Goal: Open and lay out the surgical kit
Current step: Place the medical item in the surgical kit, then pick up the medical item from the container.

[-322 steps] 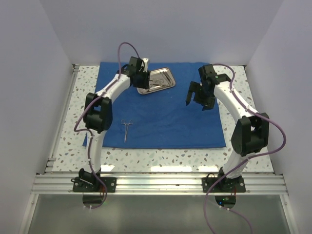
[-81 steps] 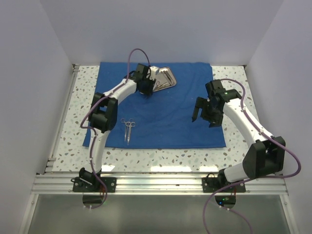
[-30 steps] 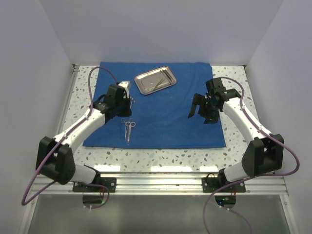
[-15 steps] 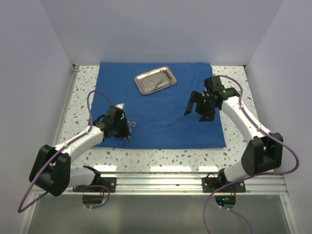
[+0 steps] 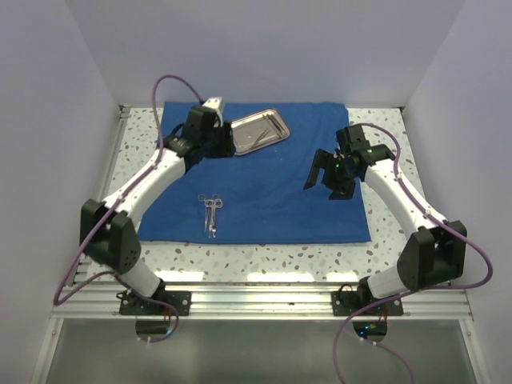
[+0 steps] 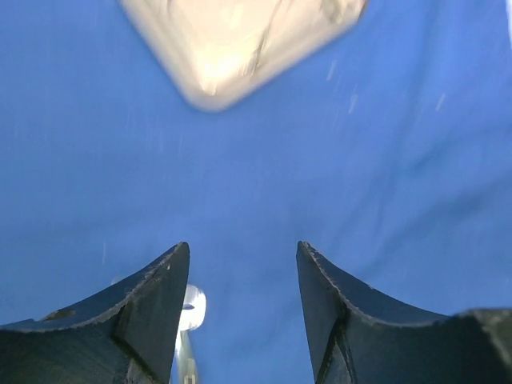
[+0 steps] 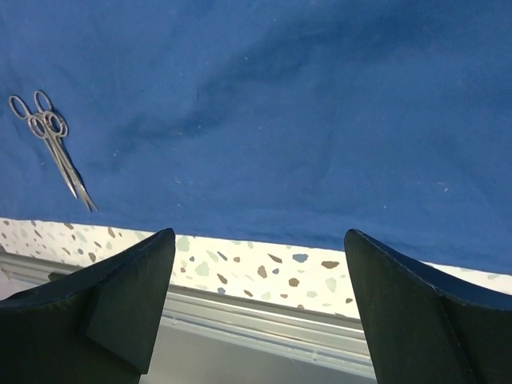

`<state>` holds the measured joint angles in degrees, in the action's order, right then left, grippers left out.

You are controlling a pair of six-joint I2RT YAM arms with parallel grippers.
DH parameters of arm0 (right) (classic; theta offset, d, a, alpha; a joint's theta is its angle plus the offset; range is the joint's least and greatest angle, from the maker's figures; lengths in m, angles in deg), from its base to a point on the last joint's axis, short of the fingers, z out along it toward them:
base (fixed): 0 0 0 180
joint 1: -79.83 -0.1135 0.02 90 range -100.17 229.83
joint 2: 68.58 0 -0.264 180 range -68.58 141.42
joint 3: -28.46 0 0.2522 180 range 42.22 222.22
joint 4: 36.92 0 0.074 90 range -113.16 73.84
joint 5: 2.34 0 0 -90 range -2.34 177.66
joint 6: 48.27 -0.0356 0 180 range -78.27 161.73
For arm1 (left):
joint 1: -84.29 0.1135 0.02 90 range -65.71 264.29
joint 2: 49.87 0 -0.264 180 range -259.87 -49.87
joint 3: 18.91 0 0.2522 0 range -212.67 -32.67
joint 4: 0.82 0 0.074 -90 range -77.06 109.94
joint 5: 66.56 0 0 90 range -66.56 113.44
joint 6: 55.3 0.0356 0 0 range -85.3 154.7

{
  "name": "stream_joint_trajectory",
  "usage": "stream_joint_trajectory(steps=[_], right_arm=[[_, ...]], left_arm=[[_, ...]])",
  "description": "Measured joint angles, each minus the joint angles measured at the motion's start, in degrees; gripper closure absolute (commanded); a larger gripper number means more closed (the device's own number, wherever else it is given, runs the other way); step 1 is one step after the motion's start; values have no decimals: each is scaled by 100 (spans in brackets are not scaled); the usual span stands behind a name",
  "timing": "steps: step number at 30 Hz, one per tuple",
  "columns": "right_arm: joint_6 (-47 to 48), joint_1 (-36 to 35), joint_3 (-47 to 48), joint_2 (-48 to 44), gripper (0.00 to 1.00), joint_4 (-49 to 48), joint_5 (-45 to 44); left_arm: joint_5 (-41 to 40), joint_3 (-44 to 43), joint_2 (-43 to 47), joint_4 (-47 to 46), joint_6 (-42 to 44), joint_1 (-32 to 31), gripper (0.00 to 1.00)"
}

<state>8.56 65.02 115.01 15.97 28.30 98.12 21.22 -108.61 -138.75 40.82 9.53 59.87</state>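
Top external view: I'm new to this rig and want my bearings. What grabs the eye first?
The royal-blue cloth spread over the speckled table stands out most, with a shiny steel tray near its far edge. Ring-handled instruments lie together on the cloth toward its near left, and the left gripper hangs open close to the tray.

Light in the top view is bright, even and diffuse from overhead. The arms cast only faint, soft shadows on the cloth (image 5: 264, 188). White patches of glare sit along the worktop's (image 5: 264, 258) near edge and the rail (image 5: 264, 301), and the tray (image 5: 256, 132) gleams. In the left wrist view the tray (image 6: 240, 40) is smeared, soft and nearly blown out to pale cream. The left end effector (image 6: 240, 264) looks dark with crisp edges. The right wrist view is sharp: forceps (image 7: 52, 144) and cloth weave read clearly, while the right end effector (image 7: 260, 248) is dark and slightly soft.
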Motion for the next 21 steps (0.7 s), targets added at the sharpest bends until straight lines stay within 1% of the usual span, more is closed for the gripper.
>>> stream_joint_trajectory(steps=[2,6,10,12,14,21], right_arm=[[7,13,-11,-74,9,26,-57],[28,48,-11,-282,9,155,-212],[50,63,-9,-437,9,350,-387],[63,70,-9,-481,9,483,-494],[63,74,-9,-507,9,601,-570],[42,74,-15,-511,9,916,-835]], left_arm=[[-31,-809,-627,-70,240,9,43],[-26,-2656,-2302,-7,754,44,43],[208,-4503,-3965,48,1255,92,42],[376,-4981,-4492,44,1419,107,41],[612,-5224,-4876,-37,1561,111,39],[1445,-5392,-5532,-525,1834,107,37]])
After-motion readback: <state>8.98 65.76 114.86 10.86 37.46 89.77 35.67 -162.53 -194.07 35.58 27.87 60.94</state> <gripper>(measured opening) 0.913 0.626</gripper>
